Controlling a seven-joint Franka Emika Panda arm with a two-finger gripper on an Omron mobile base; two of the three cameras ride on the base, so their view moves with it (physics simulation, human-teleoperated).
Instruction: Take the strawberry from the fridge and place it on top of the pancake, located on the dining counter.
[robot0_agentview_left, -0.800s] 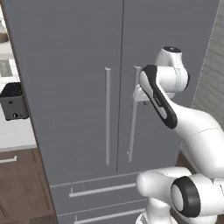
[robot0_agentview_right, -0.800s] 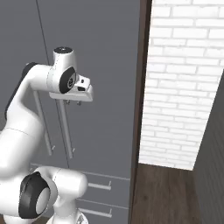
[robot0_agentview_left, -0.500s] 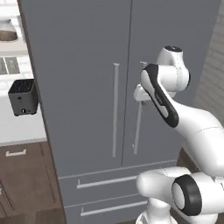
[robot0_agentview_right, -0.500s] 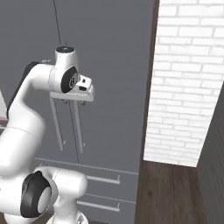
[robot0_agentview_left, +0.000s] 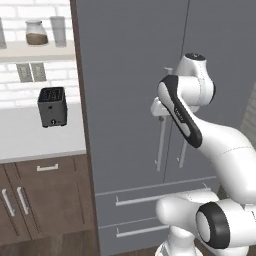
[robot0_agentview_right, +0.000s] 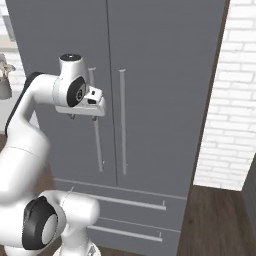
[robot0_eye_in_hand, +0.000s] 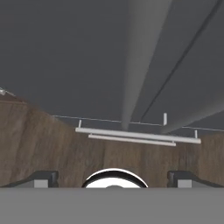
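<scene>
The fridge (robot0_agentview_left: 135, 75) stands shut, a tall grey French-door unit with two bottom drawers (robot0_agentview_right: 127, 202). My gripper (robot0_agentview_right: 82, 118) hangs open and points downward, close in front of the left door's long bar handle (robot0_agentview_right: 98, 140), level with its upper part, with nothing between the fingers. In the left base view the gripper (robot0_agentview_left: 160, 116) peeks out behind my forearm. In the hand view the fingertips (robot0_eye_in_hand: 41, 178) stand wide apart and the handle (robot0_eye_in_hand: 140, 57) runs down the middle toward the drawer handles (robot0_eye_in_hand: 138, 135). The strawberry is hidden. The pancake and dining counter are out of view.
Left of the fridge is a counter (robot0_agentview_left: 30, 135) with a dark toaster (robot0_agentview_left: 52, 106), brown cabinets (robot0_agentview_left: 40, 200) below and a shelf with jars (robot0_agentview_left: 36, 32) above. A white brick wall (robot0_agentview_right: 232, 100) and wood floor (robot0_agentview_right: 220, 215) lie to the fridge's right.
The whole picture has shifted: the base has moved, so the fridge sits further right in the left base view and the toaster counter shows more. The gripper stays open by the handle.
</scene>
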